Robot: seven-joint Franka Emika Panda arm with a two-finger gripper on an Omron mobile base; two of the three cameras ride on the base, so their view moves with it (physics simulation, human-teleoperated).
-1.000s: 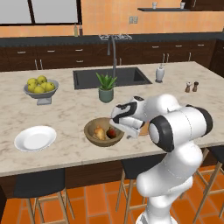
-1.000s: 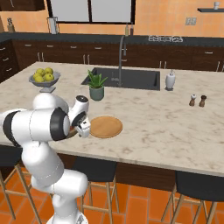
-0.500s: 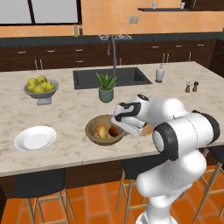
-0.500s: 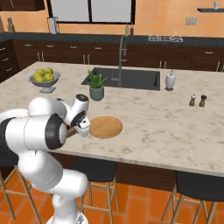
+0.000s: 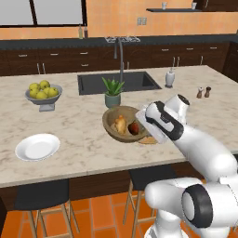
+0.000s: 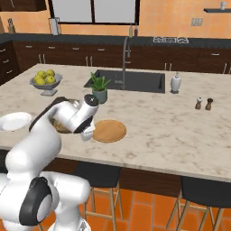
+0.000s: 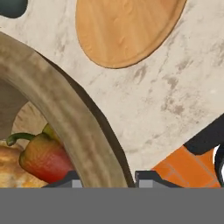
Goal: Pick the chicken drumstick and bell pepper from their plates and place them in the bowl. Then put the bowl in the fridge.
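Loading done: chicken drumstick [image 5: 120,124] and bell pepper [image 5: 134,128] both inside the wooden bowl [image 5: 111,126], just in front of the potted plant [image 5: 112,92]. White plate [image 5: 37,147] and wooden plate [image 6: 108,130] bare. Gripper [image 7: 105,177] clamped on the bowl's rim (nearly shut). Left: carrying bowl into fridge.

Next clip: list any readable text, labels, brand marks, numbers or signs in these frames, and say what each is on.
None: no words, numbers or signs show anywhere.
The soap dispenser, the salt and pepper shakers, the wooden bowl, the white plate and the wooden plate are plain.
The bottles on the back counter are too small to tell.
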